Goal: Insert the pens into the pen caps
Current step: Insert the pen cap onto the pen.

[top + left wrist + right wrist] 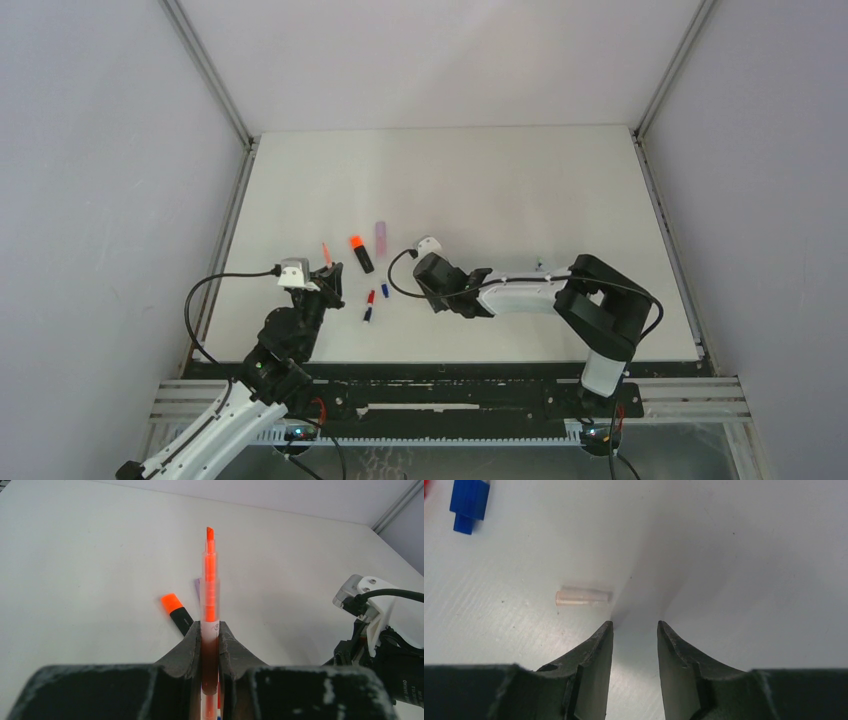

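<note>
Top cam overlooks whole table from above; wrist cams close, low.

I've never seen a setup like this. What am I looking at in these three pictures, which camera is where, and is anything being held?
This is a robot with a left arm and a right arm fixed at the near edge of a white table. The wide picture looks down from above and behind them. The other two come from a small camera on each wrist, so each shows its own pair of black fingers.

The left gripper is shut on an uncapped orange pen, tip pointing away. The right gripper is open and empty, with a clear cap lying just ahead of it and a blue cap farther off.

Also on the table are a black highlighter with an orange end, a lilac highlighter, and red and blue pieces too small to identify.
</note>
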Available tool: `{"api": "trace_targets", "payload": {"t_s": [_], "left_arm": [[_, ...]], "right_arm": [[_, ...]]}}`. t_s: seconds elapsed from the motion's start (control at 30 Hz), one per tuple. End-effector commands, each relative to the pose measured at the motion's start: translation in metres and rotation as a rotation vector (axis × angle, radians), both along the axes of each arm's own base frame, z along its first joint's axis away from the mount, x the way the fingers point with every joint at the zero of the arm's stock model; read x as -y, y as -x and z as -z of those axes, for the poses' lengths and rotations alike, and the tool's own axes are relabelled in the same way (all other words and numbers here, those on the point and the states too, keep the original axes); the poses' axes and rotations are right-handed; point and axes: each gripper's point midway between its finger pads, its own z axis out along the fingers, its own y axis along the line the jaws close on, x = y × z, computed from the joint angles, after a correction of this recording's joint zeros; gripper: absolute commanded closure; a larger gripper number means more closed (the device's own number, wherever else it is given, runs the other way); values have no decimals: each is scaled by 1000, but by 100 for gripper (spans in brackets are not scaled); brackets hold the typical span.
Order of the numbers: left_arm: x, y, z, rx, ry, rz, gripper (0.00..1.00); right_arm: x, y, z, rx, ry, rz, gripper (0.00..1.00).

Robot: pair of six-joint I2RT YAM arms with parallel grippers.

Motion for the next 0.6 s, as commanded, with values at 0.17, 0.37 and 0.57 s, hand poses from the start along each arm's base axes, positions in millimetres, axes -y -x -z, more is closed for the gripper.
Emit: {"api": "trace_targets", "payload": {"t_s": [0.17,0.37,0.57], "left_arm": [[-3,-1,0,11,23,-17,100],[-4,-1,-1,14,24,-20,100],[-3,0,-1,14,26,-15,100]], "right_arm": [[2,-13,19,-49,48,69,64],[5,-23,14,-63,-1,138,64],[-10,-32,12,-72,-51,132,64]]}}
